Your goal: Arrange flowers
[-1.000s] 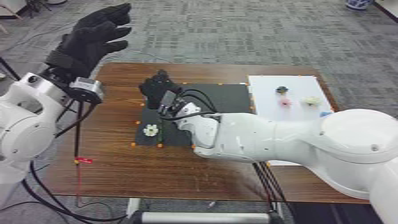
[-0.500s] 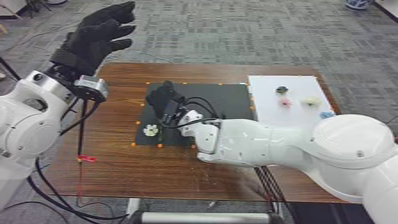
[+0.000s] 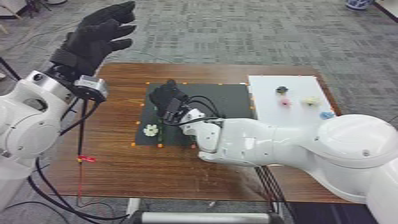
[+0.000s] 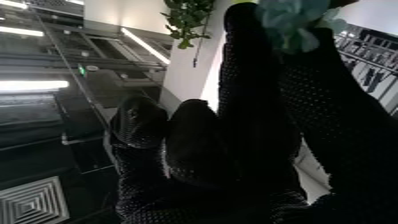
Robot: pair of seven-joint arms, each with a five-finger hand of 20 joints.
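Observation:
In the head view my left hand [image 3: 93,40] is raised beyond the table's left side, its fingers open. My right hand [image 3: 165,97] is over the left part of the black sheet [image 3: 226,100]. A pale blue-green flower [image 4: 298,22] is pinched between thumb and finger of my right hand [image 4: 253,115] in the right wrist view, its other fingers bent. A white flower [image 3: 151,130] lies at the sheet's near left. On the white board [image 3: 275,120] are a dark green flower [image 3: 282,89], a pink one [image 3: 285,102], a cream one [image 3: 311,101] and a blue one [image 3: 327,115].
The brown table [image 3: 115,170] has orange marks around the black sheet. My right forearm crosses the sheet's near right part and the white board's near end. Black cables loop above the sheet beside my right wrist.
My right hand has come down lower over the black sheet. The right arm has drawn back a little, uncovering more of the blue flower.

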